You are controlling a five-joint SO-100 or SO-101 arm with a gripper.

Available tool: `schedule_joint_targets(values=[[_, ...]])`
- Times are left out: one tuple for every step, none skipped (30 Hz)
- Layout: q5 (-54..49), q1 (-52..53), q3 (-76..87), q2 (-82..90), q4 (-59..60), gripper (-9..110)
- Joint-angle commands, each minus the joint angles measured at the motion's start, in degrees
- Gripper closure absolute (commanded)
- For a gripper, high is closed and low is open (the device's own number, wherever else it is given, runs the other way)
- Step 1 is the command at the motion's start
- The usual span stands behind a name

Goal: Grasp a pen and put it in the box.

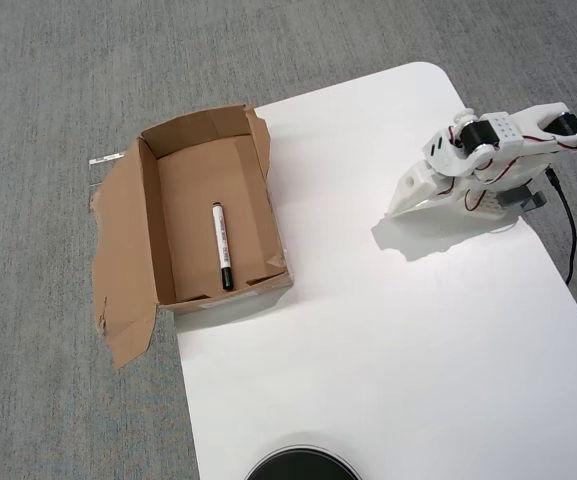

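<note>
- The pen is lying flat on the floor of the box, running lengthwise, with its black cap toward the near, lower end in the overhead view.
- It sits right of the middle of the box floor, closer to the right wall but not touching it as far as I can see.
- The box is brown cardboard, open on top, with a ragged flap splayed out over the grey carpet to its left; its right part rests on the left edge of the white table.
- Over on the right side of the table, the white arm is folded low, well apart from the box.
- Its gripper points down and left toward the tabletop, holding nothing; from up here I cannot tell whether the fingers are parted or pressed together.
- A black cable trails off behind the arm at the table's right edge.
- A round black object peeks in at the bottom edge.
</note>
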Motion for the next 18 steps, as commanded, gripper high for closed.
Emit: schedule_joint_targets(values=[[0.2, 0.1, 1.5, 3.4, 1.8, 101], [0.2, 0.0, 1.5, 3.4, 1.8, 101], [0.2, -0.3, 1.5, 3.4, 1.8, 101], [0.2, -0.4, 1.5, 3.4, 1.8, 101], [0.2, -0.4, 1.5, 3.4, 1.8, 101], [0.2, -0.4, 1.5, 3.4, 1.8, 101], [0.2, -0.4, 1.5, 3.4, 1.8, 101], [0.2, -0.4, 1.5, 3.4, 1.8, 101], [0.2, -0.4, 1.5, 3.4, 1.8, 101], [0.2, -0.3, 1.5, 3.4, 1.8, 101], [0.2, 0.0, 1.5, 3.4, 1.8, 101], [0.2, 0.1, 1.5, 3.4, 1.8, 101], [0.2, 0.0, 1.5, 3.4, 1.8, 101], [0.2, 0.0, 1.5, 3.4, 1.8, 101], [0.2, 0.0, 1.5, 3.4, 1.8, 101], [0.2, 0.0, 1.5, 3.4, 1.8, 101], [0.2, 0.0, 1.5, 3.4, 1.8, 101], [0.2, 0.0, 1.5, 3.4, 1.8, 101]])
